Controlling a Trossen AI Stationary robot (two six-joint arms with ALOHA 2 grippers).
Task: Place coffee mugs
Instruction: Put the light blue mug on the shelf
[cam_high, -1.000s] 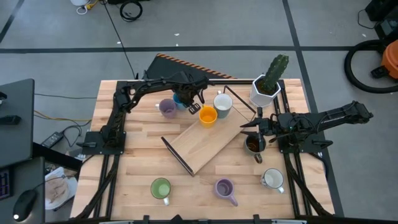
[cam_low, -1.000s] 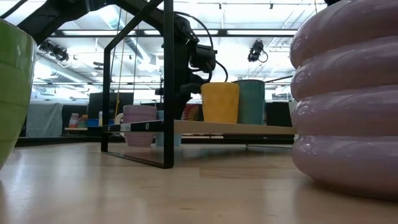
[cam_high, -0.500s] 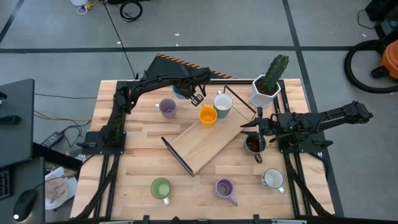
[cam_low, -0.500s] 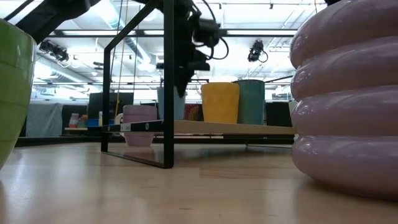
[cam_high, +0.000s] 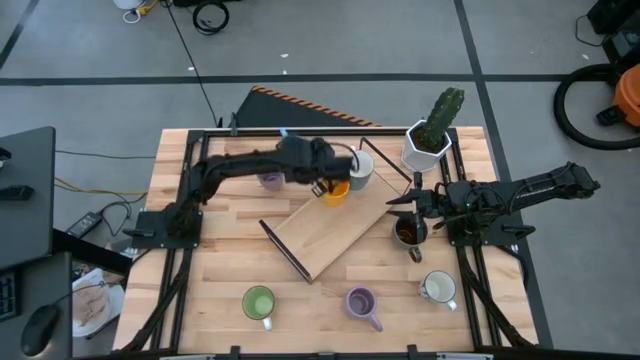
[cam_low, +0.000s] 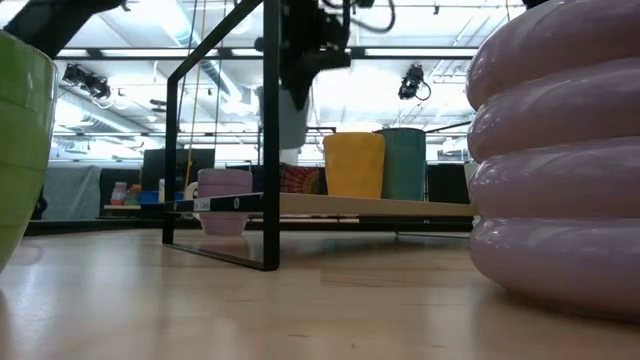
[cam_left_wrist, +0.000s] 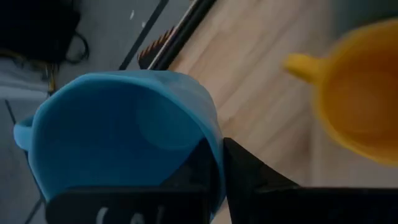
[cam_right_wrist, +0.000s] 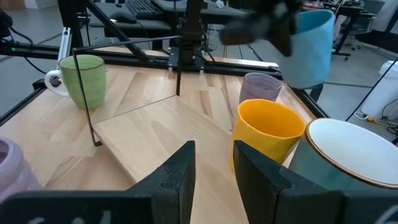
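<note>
My left gripper (cam_high: 322, 183) is shut on the blue mug (cam_left_wrist: 124, 130) and holds it in the air beside the orange mug (cam_high: 336, 187). The orange mug stands on the wooden board (cam_high: 325, 235) next to a teal mug (cam_high: 358, 168). In the right wrist view the blue mug (cam_right_wrist: 311, 46) hangs above a lilac mug (cam_right_wrist: 261, 90). My right gripper (cam_high: 393, 201) is open and empty, just beyond the dark brown mug (cam_high: 407, 232) at the board's right edge. The green mug (cam_high: 259, 303), another lilac mug (cam_high: 361, 303) and a white mug (cam_high: 438, 289) stand near the front edge. My left gripper pinches the blue mug's wall at the rim (cam_left_wrist: 214, 155), one finger inside the mug and one outside, on the side away from the handle (cam_left_wrist: 22, 134). The fingers come from above. The mug hangs below them, mouth up and a little tilted, clear of table and board.
The board rests raised and slanting on a black wire frame (cam_high: 285, 250) in the table's middle. A white faceted cactus pot (cam_high: 425, 145) stands at the far right. Bare tabletop lies at the left and between the front mugs.
My left gripper has lifted the blue mug off the table beside the far lilac mug. It has carried the mug up, then toward the table's right and near edge, to a spot next to the orange mug. My right arm has kept still.
</note>
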